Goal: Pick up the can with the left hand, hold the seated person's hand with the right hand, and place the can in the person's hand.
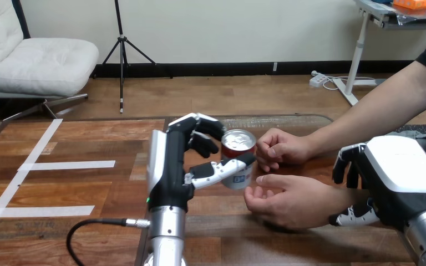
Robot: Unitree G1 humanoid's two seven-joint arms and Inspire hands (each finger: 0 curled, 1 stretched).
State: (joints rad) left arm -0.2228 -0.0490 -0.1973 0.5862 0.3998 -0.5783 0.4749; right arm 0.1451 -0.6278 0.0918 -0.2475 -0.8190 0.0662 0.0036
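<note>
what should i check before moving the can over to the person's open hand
1. Left hand grip on the can: fingers and thumb curled round it. Ok.
2. Can upright: ok.
3. Can lifted off the table: ok.
4. Right hand near the person's wrist: empty, not holding it. Ok.
5. Person's open hand ready: palm turned inward, fingers loosely curled, just right of the can. Not ok.
6. Free path: the person's fist lies close beside the can's top. Not ok.
</note>
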